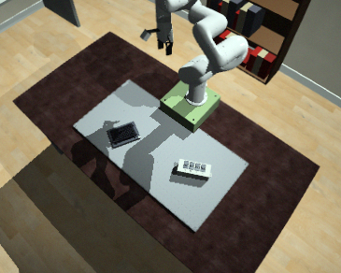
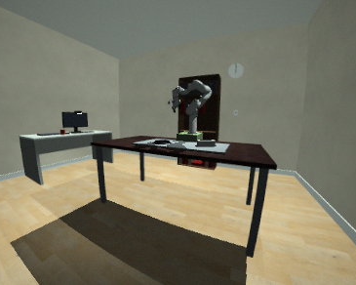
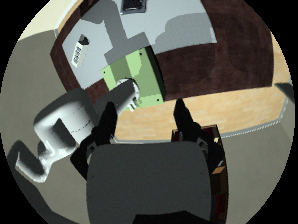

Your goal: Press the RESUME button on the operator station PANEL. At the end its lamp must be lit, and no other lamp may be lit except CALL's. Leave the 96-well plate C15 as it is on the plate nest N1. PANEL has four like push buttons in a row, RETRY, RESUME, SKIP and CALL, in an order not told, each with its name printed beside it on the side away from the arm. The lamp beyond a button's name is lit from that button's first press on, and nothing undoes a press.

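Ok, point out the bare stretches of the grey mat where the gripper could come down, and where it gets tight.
Bare mat lies between the dark plate and the button panel, and beyond the panel toward the mat's near corner. It is tighter by the green base, where the plate sits close. The open gripper hangs high, off the mat.

Beige walls (image 2: pixel 47 73) and a grey ceiling (image 2: pixel 159 24) enclose a room with a light wood plank floor (image 2: pixel 193 215). A dark bookshelf (image 2: pixel 217 98) stands against the far wall, a round clock (image 2: pixel 235 69) above it. A grey desk (image 2: pixel 61 139) with a monitor (image 2: pixel 75 119) sits at left. The dark surface (image 2: pixel 252 153) casts a shadow on the floor.
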Available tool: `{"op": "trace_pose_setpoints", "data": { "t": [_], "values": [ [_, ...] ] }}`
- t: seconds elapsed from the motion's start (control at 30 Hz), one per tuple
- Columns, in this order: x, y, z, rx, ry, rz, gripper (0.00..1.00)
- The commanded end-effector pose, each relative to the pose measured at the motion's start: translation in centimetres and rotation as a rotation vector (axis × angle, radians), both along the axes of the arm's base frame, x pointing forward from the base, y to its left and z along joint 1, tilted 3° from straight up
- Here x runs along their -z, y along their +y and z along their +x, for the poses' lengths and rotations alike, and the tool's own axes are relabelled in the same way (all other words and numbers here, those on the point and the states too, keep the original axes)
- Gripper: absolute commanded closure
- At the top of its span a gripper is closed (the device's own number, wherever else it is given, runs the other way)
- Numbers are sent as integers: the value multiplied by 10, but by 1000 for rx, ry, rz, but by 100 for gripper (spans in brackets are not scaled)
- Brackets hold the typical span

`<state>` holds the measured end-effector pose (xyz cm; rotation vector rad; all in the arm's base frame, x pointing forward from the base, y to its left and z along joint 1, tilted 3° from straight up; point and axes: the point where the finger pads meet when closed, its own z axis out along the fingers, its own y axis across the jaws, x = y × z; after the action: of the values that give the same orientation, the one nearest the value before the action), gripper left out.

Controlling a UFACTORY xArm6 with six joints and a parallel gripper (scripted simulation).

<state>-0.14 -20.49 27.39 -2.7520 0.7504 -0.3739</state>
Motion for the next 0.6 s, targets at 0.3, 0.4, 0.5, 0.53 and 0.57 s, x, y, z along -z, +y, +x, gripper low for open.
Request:
{"op": "trace_pose_setpoints", "data": {
  "t": [0.3,0.4,0.5,0.53,0.57],
  "values": [
    [-1,-1,0,0,1,-3,0],
    [-1,-1,0,0,1,-3,0],
    [-1,-1,0,0,1,-3,0],
    [-1,-1,0,0,1,-3,0],
    [1,-4,3,-23,24,3,100]
  ]
}}
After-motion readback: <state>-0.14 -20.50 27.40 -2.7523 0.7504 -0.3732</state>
